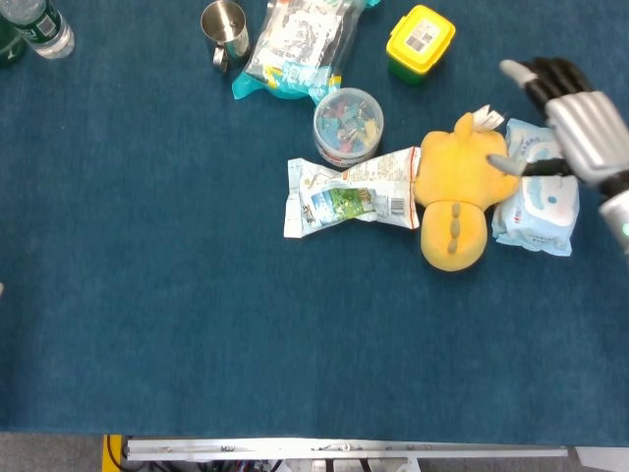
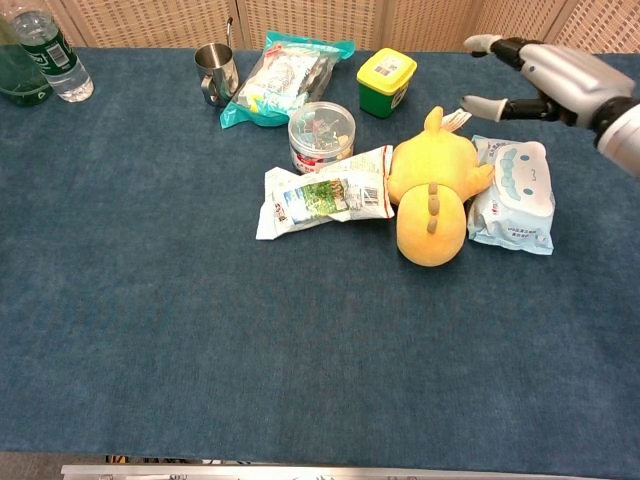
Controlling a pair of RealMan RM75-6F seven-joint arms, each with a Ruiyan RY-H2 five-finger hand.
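My right hand [image 1: 575, 123] [image 2: 545, 80] hovers above the table's right side with its fingers spread and nothing in them. Below it lies a pale blue pack of wipes [image 1: 539, 200] [image 2: 515, 195]. Next to the pack, on its left, a yellow plush toy [image 1: 454, 195] [image 2: 432, 190] lies on the blue cloth, free of the hand. A crumpled snack packet [image 1: 346, 195] [image 2: 322, 197] touches the plush on its left. My left hand shows in neither view.
A clear tub of coloured clips [image 1: 347, 126] [image 2: 321, 135], a yellow-lidded green box [image 1: 419, 41] [image 2: 386, 80], a teal-edged bag [image 1: 298, 44] [image 2: 283, 72] and a steel cup [image 1: 225, 31] [image 2: 215, 72] stand at the back. Bottles [image 1: 31, 28] [image 2: 52, 55] are at the far left corner.
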